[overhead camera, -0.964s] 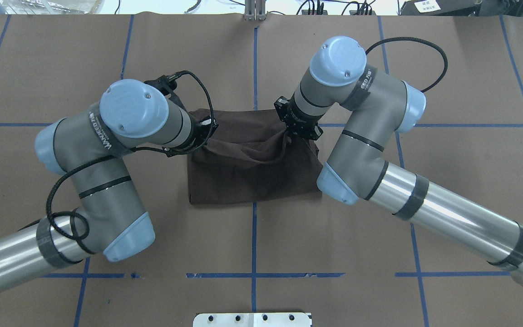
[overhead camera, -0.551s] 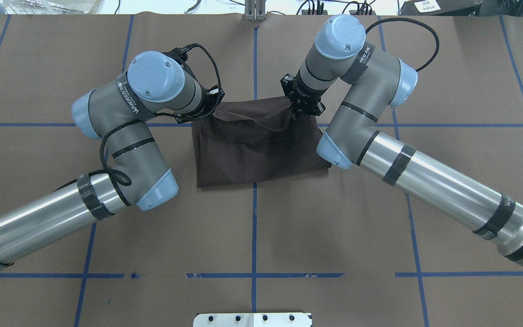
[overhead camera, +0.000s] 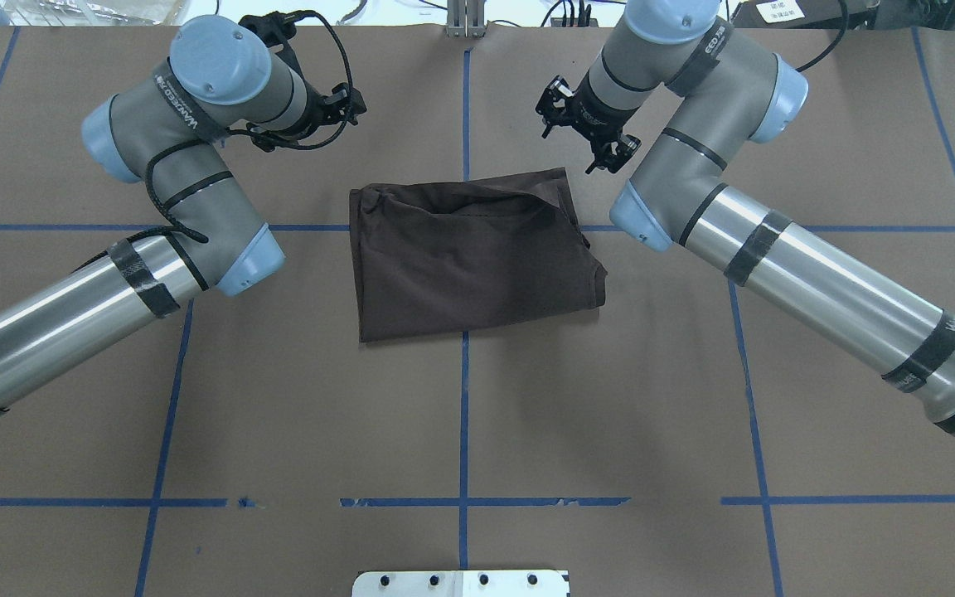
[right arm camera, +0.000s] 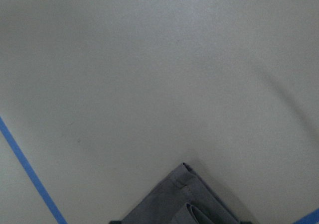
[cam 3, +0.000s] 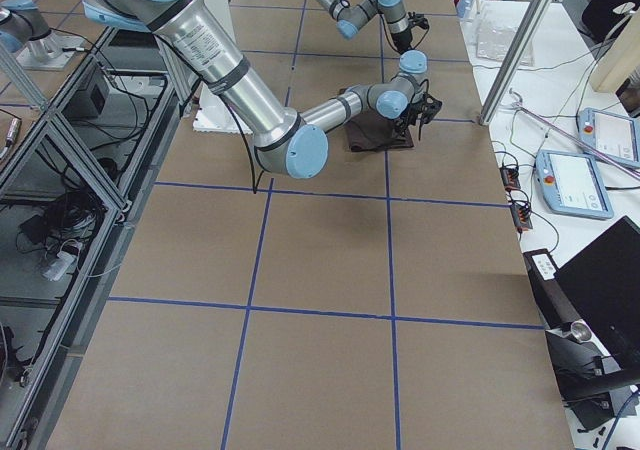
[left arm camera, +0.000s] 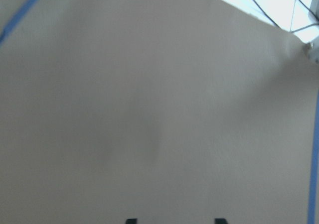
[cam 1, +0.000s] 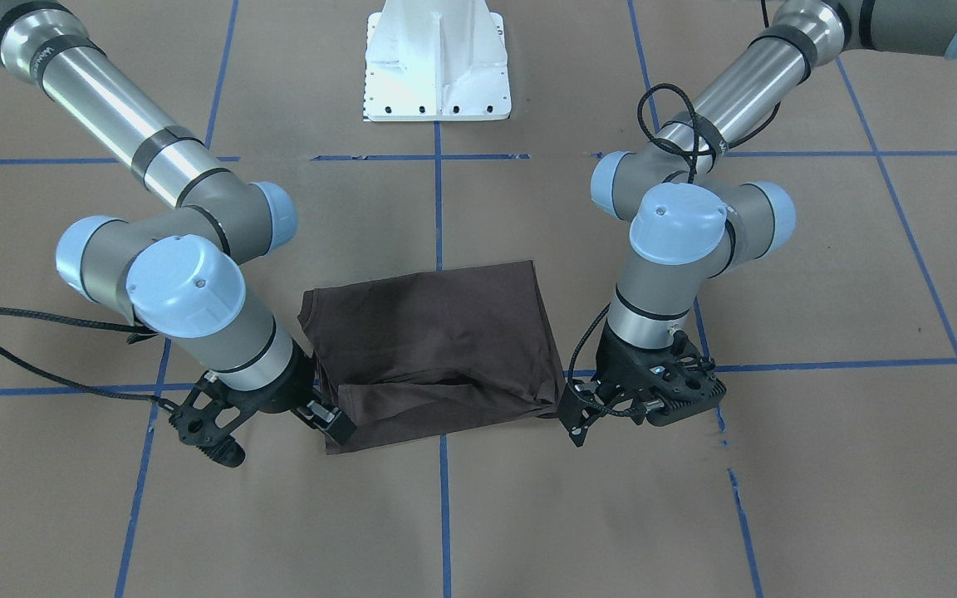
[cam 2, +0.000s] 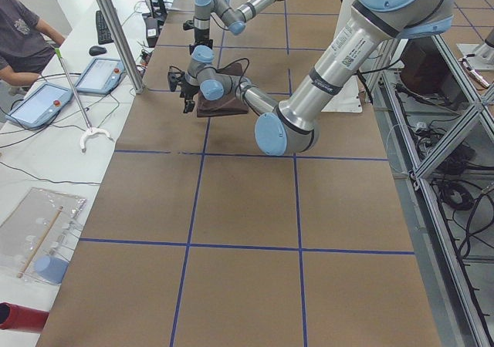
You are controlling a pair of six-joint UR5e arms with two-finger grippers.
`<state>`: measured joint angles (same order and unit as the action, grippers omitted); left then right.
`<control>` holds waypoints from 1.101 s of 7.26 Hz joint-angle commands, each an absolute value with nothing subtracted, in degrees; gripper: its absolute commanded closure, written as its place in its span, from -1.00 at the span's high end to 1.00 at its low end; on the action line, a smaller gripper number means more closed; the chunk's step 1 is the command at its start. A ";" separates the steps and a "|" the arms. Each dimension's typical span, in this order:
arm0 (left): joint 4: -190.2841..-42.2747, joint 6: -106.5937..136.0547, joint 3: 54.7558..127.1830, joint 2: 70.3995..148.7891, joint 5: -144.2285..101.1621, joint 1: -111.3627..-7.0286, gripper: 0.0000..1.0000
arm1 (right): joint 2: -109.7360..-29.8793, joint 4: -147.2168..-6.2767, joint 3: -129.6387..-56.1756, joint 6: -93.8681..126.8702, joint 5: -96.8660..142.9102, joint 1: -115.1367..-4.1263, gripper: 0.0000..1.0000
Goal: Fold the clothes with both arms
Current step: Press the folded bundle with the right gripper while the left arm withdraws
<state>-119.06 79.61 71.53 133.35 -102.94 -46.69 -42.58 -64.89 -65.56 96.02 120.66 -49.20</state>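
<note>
- Shirt (overhead camera: 469, 257) lies mid-counter (overhead camera: 295, 398) as a rough folded rectangle across the blue tape (overhead camera: 464, 414) cross. Neither claw holds it.
- Left claw (cam 1: 571, 418) is spread and empty. Its wrist cam shows two fingertips (left arm camera: 130, 220) well apart over bare paper.
- Right claw (cam 1: 333, 422) looks spread too, with nothing pinched. Its wrist cam shows a shirt corner lying flat at the bottom of the frame.
- Both claws hang just past the shirt's edge farthest from the robot, one by each corner. Overhead shows a gap to the cloth. From the front we can't tell whether the right claw touches its corner.
- Risk, our read: the top layer isn't flat. There's a slack lip along the far edge and an open pocket under it. A pinch that takes only that layer would peel the fold open.
- Risk: the corner on the right arm's side bulges past the rectangle, so the next fold would likely come out skewed unless it's squared first.
- Risk: a claw coming down this close to the corners could snag or drag the packet.
- Versus 1.0 s ago: both claws were pinching the upper edge and carrying it over the shirt. Now they've let go and pulled away, the flap is laid down, and the packet sits a bit farther from the robot.
</note>
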 commanded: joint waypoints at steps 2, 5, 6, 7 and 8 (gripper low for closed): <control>-118.39 71.75 76.87 128.27 -113.35 -51.83 1.00 | -42.63 -73.93 -72.39 88.20 123.31 -50.10 1.00; -109.29 53.85 80.50 125.25 -116.10 -62.10 1.00 | -35.72 -90.67 -73.85 76.75 114.22 -40.12 1.00; -107.16 50.31 80.59 125.16 -116.10 -64.31 1.00 | -31.51 -90.62 -68.69 76.38 112.78 -37.82 1.00; -106.96 49.93 80.60 125.16 -116.10 -64.77 1.00 | -28.68 -90.62 -65.42 76.38 112.76 -36.31 1.00; -106.96 50.01 80.60 125.16 -116.10 -64.78 1.00 | -28.74 -90.53 -64.69 76.38 112.68 -34.65 1.00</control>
<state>-107.50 50.88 80.52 125.21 -116.09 -64.14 -30.38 -90.36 -67.11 76.59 113.20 -37.00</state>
